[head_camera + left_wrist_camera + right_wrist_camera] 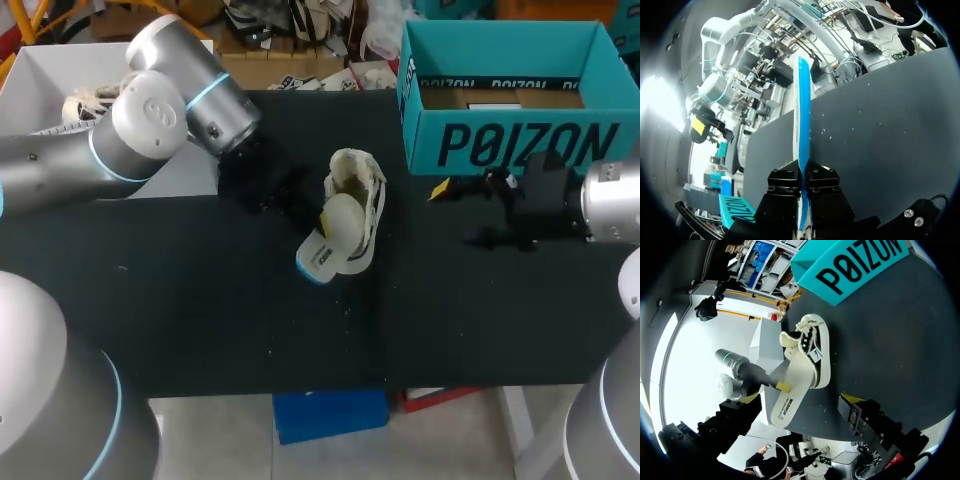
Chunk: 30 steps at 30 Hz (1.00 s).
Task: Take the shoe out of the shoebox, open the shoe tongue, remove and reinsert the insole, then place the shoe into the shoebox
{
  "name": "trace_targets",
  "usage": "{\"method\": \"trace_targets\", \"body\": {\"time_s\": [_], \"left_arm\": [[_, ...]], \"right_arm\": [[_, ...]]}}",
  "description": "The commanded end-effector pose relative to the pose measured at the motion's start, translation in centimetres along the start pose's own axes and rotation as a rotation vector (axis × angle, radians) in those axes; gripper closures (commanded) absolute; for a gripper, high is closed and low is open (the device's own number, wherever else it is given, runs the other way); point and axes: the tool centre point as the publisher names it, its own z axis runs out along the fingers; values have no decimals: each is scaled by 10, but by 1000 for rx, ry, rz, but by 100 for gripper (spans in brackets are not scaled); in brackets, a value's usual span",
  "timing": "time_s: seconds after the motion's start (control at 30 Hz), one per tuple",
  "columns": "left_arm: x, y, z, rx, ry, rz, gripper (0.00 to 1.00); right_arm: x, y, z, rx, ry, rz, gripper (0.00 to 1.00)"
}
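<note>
Black mat (200, 320) lies bare along my near edge, with free room on either side of the middle. My left gripper (803, 175) pinches the insole (802, 110) tight. It is edge-on in that wrist view, while the head view shows it overlapping the shoe (358, 190) at mid-table. My right gripper (462, 212) hangs splayed and empty beside the shoe, both fingers showing in its wrist view. Farthest, the teal shoebox (500, 148) stands open, its floor partly hidden.
</note>
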Motion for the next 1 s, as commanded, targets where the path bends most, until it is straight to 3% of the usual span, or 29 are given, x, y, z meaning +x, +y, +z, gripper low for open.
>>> {"method": "trace_targets", "body": {"time_s": [0.03,1.0], "left_arm": [[-6,15,1,24,13,2,100],[-16,71,6,-58,30,-36,100]], "right_arm": [[1,0,0,0,-3,1,0],[1,0,0,0,-3,1,0]]}}
